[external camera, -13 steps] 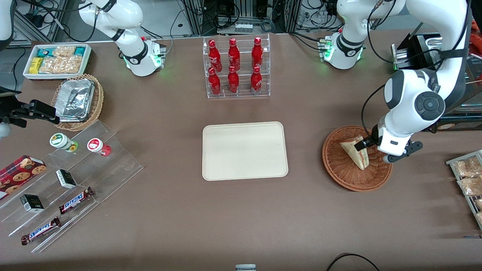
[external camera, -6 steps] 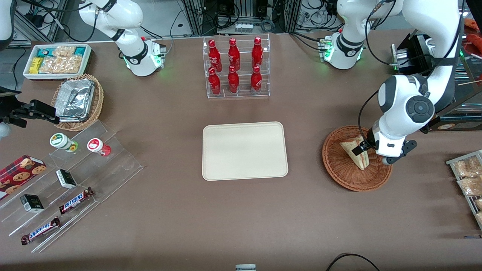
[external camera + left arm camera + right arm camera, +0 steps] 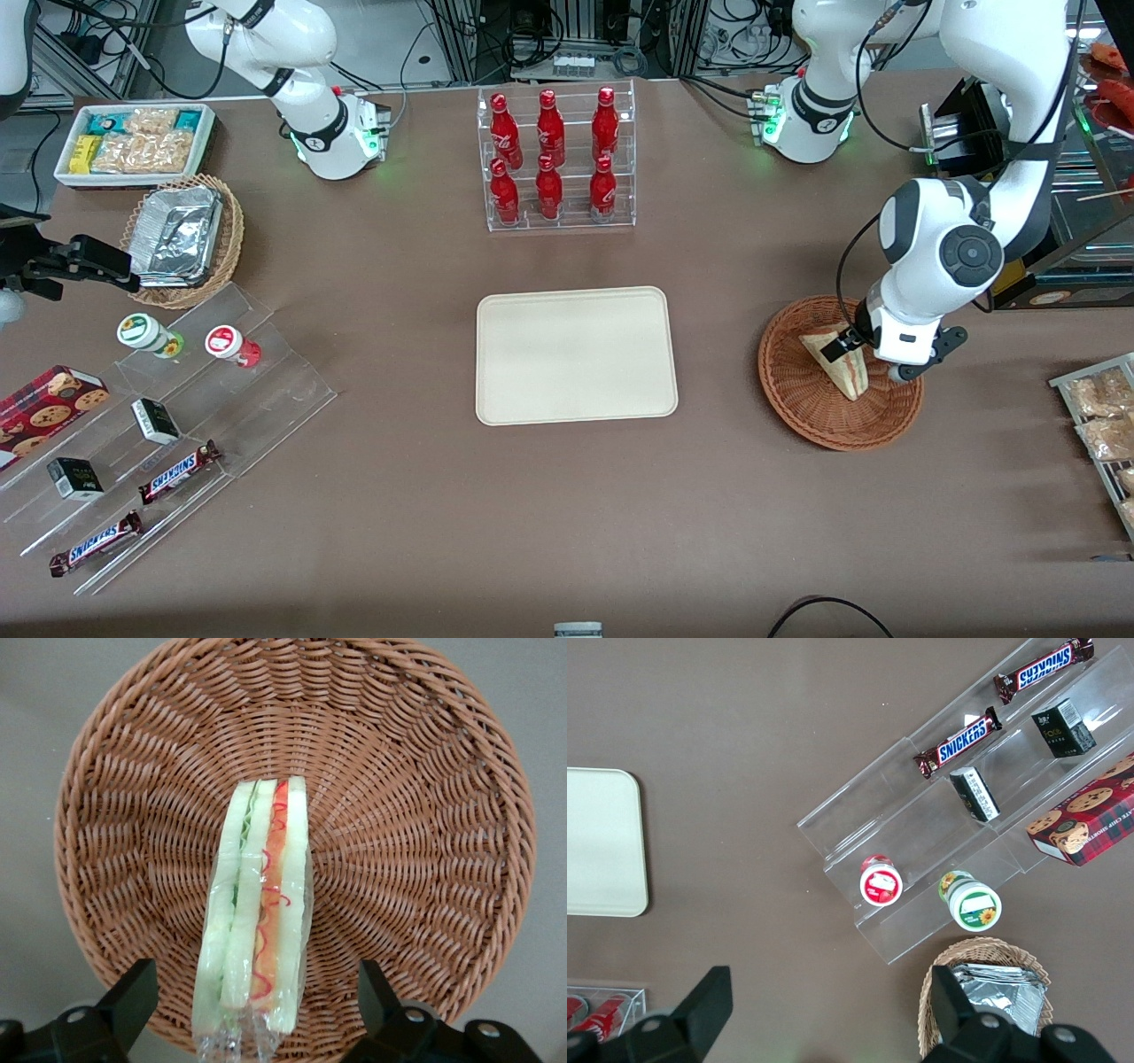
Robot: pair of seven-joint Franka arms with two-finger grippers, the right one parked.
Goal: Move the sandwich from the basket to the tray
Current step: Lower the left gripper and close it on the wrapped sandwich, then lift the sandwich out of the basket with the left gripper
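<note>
**End effector straddles the sandwich, grasp not yet made**

Your end effector (image 3: 252, 1014) hangs low over the reddish-brown wicker basket (image 3: 802, 399), and its fingers (image 3: 133, 992) are spread wide, one on each side of the sandwich (image 3: 257, 921) with clear weave showing between each finger and the bread. Nothing is pinched yet.

The sandwich stands on edge inside the basket in clear wrap, its cut face with the red and green filling turned up to the wrist camera. That pose suits you: the two broad bread faces look toward the fingers, so closing should press on flat sides rather than on the filling edge. From the front, the sandwich (image 3: 837, 368) sits in the basket's middle, partly under the wrist.

Relative to the basket, the cream tray (image 3: 576, 354) lies well apart on the surface, toward the parked arm's end, and it is bare. Expect soft bread and slippery wrap; a gentle squeeze, then a lift clear of the basket's rim, looks like the next need.
</note>
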